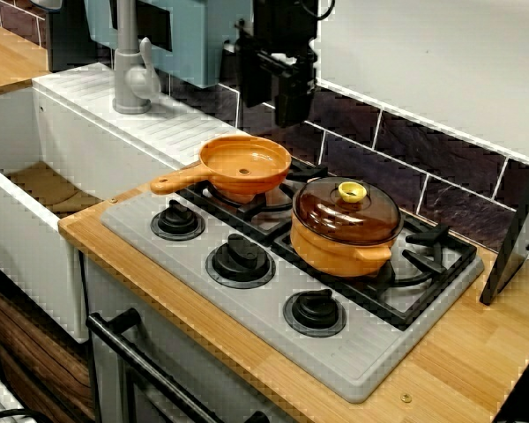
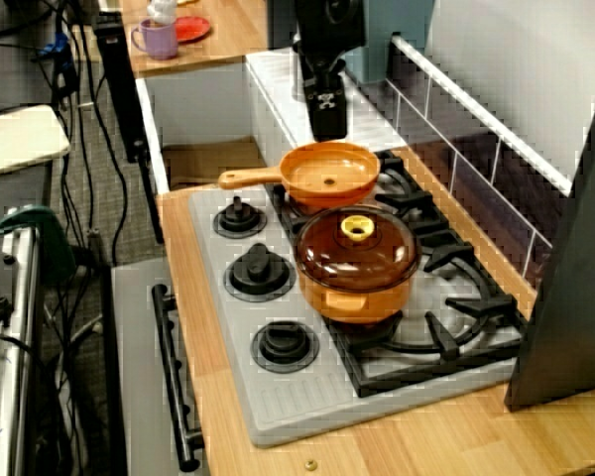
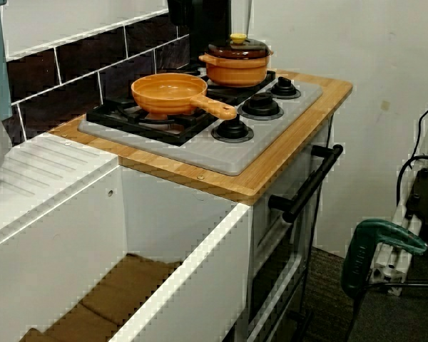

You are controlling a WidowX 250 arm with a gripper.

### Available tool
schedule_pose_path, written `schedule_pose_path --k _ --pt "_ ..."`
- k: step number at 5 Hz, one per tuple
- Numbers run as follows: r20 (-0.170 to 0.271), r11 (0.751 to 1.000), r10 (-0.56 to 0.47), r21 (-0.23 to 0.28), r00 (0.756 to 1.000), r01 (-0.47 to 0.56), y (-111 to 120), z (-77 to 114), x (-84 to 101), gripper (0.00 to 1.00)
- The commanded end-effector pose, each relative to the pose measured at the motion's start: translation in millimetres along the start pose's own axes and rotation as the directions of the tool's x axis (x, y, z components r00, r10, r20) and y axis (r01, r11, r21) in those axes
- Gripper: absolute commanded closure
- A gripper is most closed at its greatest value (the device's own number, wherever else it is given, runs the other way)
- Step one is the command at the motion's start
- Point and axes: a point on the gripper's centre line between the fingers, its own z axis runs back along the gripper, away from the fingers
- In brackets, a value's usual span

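My pincer (image 1: 293, 113) hangs in the air close to the dark tiled wall (image 1: 441, 172) and touches nothing. Its black fingers point straight down. In the view across the sink and in the high view from the stove's end they look close together, but they are released.

The nearest thing is the shallow orange plastic frying pan (image 1: 244, 163). It sits on the black grate (image 1: 266, 211) just below the pincer and a little toward the knob side of the grey hob (image 1: 361, 348). Its long handle (image 1: 172, 182) points away from the pincer, out over the hob's corner by the sink. Beside the pan stands the orange pot with a brown see-through lid and yellow knob (image 1: 344, 225). I cannot tell whether pot and pan touch.

For a clean hold on the pan, I judge the handle the better place, since the rim is thin and flared. I would want:
- the jaws kept apart during any descent;
- the fingers turned across the handle;
- a slow, vertical drop.

The pan looks light and could rock on the grate bars or nudge the pot, so I would avoid side pushes.
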Motion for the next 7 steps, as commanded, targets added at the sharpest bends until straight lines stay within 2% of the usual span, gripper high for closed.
schedule_pose_path --k 1,2,3,5,6,7 --pt "0.059 0.969 -0.247 -0.009 0.967 0.248 -8 20.9 14.6 0.00" --pt "0.096 0.926 -0.377 0.005 0.921 0.378 -19 22.6 20.6 0.00" --pt "0.099 0.893 -0.447 0.007 0.889 0.449 -33 21.5 23.1 0.00" --pt "0.063 0.857 -0.515 0.037 0.855 0.514 -68 15.8 20.4 0.00" --pt "0.037 0.849 -0.528 0.029 0.849 0.527 -83 7.8 17.1 0.00" --pt "0.022 0.858 -0.513 0.037 0.858 0.513 -90 3.3 12.9 0.00"
